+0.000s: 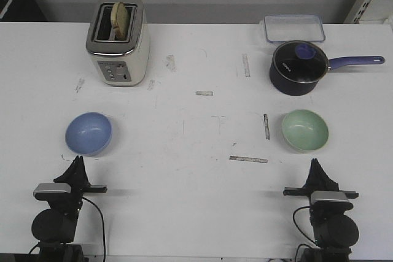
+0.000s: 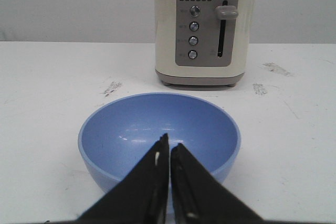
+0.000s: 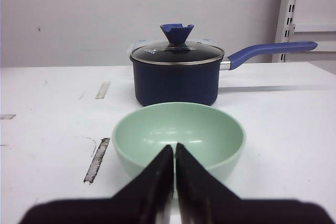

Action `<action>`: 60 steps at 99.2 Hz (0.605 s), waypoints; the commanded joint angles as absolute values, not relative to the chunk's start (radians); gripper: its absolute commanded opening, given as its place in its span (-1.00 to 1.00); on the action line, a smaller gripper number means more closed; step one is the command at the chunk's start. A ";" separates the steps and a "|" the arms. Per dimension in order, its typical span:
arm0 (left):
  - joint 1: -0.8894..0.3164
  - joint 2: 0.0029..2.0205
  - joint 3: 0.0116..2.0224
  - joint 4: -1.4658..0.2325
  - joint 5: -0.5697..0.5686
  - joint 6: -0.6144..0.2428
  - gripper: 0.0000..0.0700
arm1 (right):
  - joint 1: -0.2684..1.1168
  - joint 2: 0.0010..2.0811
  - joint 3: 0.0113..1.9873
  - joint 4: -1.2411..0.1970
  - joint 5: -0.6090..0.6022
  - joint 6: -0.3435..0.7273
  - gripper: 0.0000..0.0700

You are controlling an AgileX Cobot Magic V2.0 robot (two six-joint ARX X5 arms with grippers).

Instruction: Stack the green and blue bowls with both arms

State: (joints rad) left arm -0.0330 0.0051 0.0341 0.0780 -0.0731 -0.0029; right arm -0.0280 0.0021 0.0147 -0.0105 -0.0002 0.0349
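You have each bowl sitting on the table just ahead of its own arm, blue bowl [image 1: 89,132] before the left claw [image 1: 76,162], green bowl [image 1: 305,129] before the right claw [image 1: 315,165], both claws pinched narrow and empty, lined up for a straight reach.

Table [image 1: 184,182] (white, scuffed): blue bowl [image 1: 89,133], green bowl [image 1: 305,130], toaster [image 1: 118,41], saucepan [image 1: 299,67].

White table [image 1: 196,213]. Blue bowl [image 1: 89,132] left, green bowl [image 1: 305,130] right, well apart, both upright. Cream toaster [image 1: 118,41] with bread behind blue bowl. Lidded dark blue saucepan [image 1: 299,69] behind green bowl; clear container [image 1: 294,28] beyond. Left gripper [image 1: 76,164], right gripper [image 1: 315,165] near edge, clear of bowls.
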 commanded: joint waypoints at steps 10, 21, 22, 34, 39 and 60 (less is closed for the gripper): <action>-0.033 0.003 0.013 0.091 -0.072 -0.009 -1.00 | -0.028 0.001 0.013 0.001 0.001 0.049 -1.00; -0.033 0.003 0.013 0.095 -0.072 -0.009 -1.00 | -0.028 0.001 0.013 0.001 0.001 0.049 -1.00; -0.033 0.003 0.013 0.096 -0.072 -0.009 -1.00 | -0.028 0.001 0.013 0.001 0.001 0.049 -1.00; -0.033 0.003 0.013 0.104 -0.072 -0.009 -1.00 | -0.028 0.001 0.013 0.001 0.001 0.049 -1.00; -0.033 0.003 0.013 0.102 -0.072 -0.012 -1.00 | -0.028 0.001 0.013 0.001 0.001 0.049 -1.00; -0.033 0.003 0.013 0.099 -0.072 -0.012 -1.00 | -0.028 0.001 0.013 0.001 0.001 0.049 -1.00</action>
State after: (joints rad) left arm -0.0330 0.0051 0.0341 0.0895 -0.0731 -0.0032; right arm -0.0280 0.0021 0.0147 -0.0101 -0.0002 0.0345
